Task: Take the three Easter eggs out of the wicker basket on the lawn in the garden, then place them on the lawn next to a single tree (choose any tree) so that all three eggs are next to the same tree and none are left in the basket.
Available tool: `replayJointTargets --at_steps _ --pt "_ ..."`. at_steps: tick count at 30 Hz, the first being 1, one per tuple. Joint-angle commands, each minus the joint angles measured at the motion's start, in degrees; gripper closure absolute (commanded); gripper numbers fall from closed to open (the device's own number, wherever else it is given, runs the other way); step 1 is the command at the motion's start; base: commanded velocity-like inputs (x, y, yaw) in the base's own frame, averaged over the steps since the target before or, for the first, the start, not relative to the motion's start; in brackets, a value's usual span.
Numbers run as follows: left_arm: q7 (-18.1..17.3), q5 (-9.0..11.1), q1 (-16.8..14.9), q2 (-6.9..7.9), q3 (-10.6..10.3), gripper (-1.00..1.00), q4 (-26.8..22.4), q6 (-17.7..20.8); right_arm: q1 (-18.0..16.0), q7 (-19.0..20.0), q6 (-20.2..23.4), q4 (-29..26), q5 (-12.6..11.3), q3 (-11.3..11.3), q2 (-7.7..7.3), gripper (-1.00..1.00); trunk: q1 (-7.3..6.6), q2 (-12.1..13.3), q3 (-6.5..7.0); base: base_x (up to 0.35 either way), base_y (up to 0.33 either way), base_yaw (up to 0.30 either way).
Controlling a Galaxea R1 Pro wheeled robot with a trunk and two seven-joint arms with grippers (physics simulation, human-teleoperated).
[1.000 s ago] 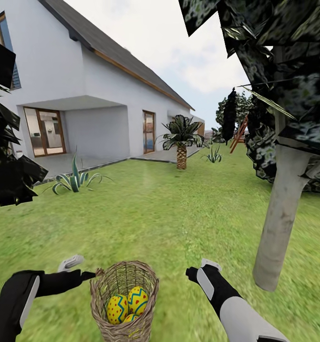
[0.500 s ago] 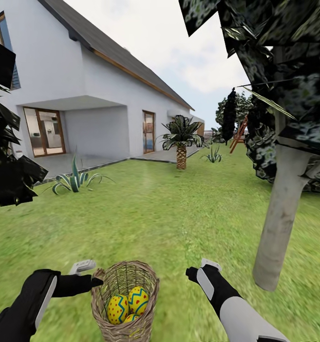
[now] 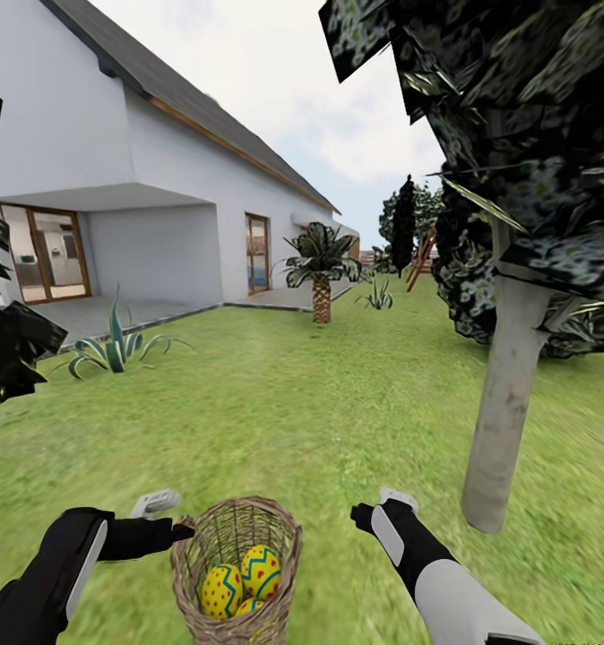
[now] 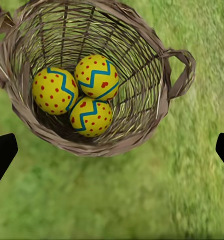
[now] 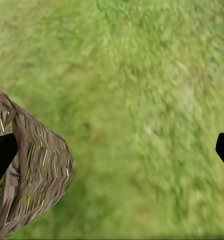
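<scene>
Claw (image 3: pixel 163 515) of the left arm, spread wide, hovers beside the tan woven wicker basket (image 3: pixel 237 573) holding three yellow, red-dotted Easter eggs (image 4: pixel 81 94); clipping the basket's braided rim could tip it over.

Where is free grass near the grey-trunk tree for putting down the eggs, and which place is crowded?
Free: the lawn between the wicker basket and the tree, ahead of the right gripper, and the wide stretch toward the house. Crowded: inside the basket, where three Easter eggs lie touching, with the left gripper at its rim.
</scene>
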Motion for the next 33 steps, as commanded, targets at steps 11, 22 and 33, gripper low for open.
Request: replayJointTargets --at_steps 11,22,33 --pt "-0.43 -0.25 -0.03 0.09 0.15 -1.0 -0.06 0.2 -0.03 -0.39 0.13 -0.1 -0.6 -0.06 0.04 -1.0 0.01 -0.03 0.7 0.049 0.059 -0.198" --pt "-0.44 -0.24 -0.03 0.25 0.35 -1.0 -0.05 0.2 -0.03 -0.39 0.13 -0.1 -0.6 -0.06 0.04 -1.0 0.01 -0.03 1.48 0.0 0.07 -0.191" --pt "-0.42 -0.24 -0.03 0.35 0.42 -1.0 -0.05 0.24 -0.05 -0.39 0.14 -0.1 -0.6 -0.02 0.04 -1.0 0.01 -0.03 1.88 0.089 0.162 -0.086"
